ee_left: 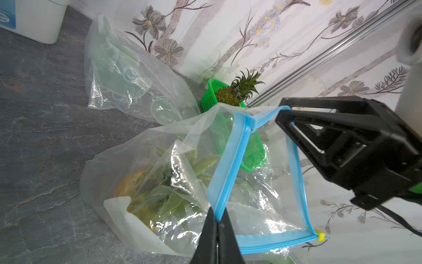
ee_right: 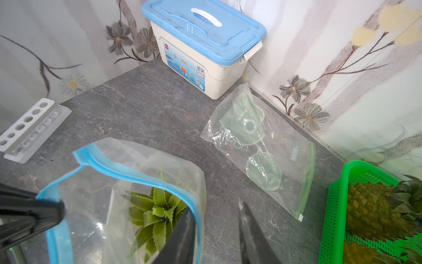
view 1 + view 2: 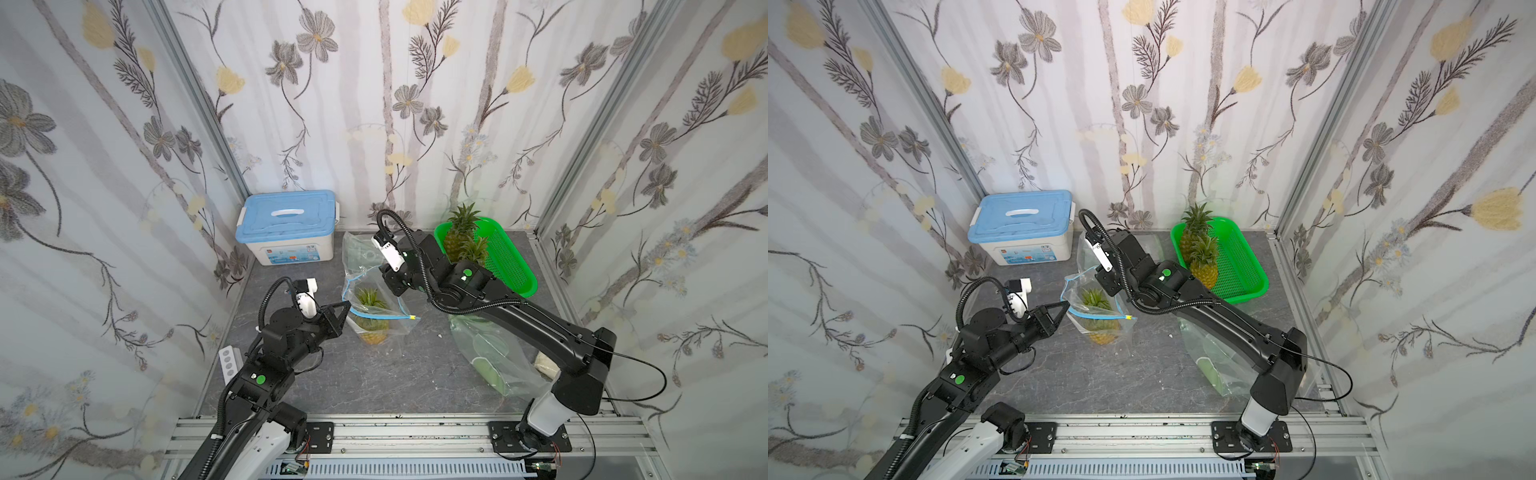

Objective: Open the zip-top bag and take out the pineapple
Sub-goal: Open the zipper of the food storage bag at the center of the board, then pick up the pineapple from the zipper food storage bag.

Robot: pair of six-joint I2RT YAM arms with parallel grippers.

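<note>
My left tool is clamped on the near rim of the zip-top bag. My right tool, angled down, straddles the far rim, jaws parted. The pineapple inside stands crown-up.

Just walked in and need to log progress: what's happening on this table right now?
The left hand pinches the blue zip edge of the zip-top bag, whose mouth gapes open. The right hand is at the opposite rim, jaws apart. The pineapple sits inside the bag, crown up. Two more pineapples are in the green basket.
</note>
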